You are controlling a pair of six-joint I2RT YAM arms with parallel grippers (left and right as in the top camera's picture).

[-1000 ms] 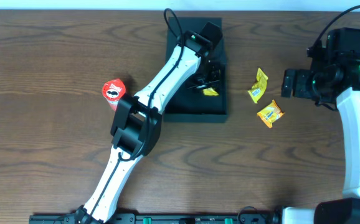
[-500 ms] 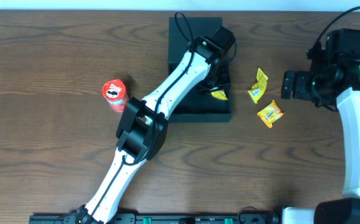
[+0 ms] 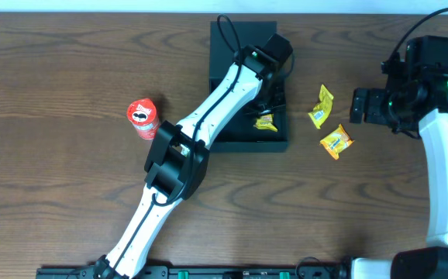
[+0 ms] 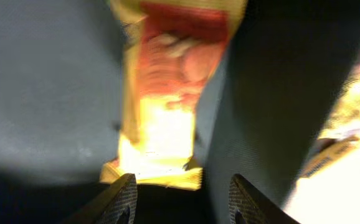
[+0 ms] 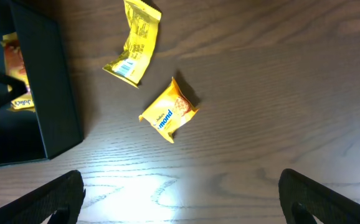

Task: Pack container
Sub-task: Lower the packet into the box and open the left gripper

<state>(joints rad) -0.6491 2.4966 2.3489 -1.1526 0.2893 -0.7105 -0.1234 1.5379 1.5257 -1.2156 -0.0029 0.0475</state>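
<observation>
We see the container (image 3: 239,35) lying open on the table (image 3: 53,217), at the middle near the far edge, with our left arm (image 3: 216,101) stretched across it. Our left gripper (image 4: 183,199) hangs inside the container, its fingers (image 4: 121,199) parted and gripping nothing. A yellow snack packet (image 4: 167,93) lies on the container floor just beyond the fingertips.

Our right gripper (image 5: 181,190) hovers over the table well to the right, fingers spread wide and empty. Below it a crumpled yellow packet (image 5: 135,43) and a squarish yellow packet (image 5: 169,111) lie near each other, beside the container's right wall. A red can (image 3: 143,118) sits left of the container.
</observation>
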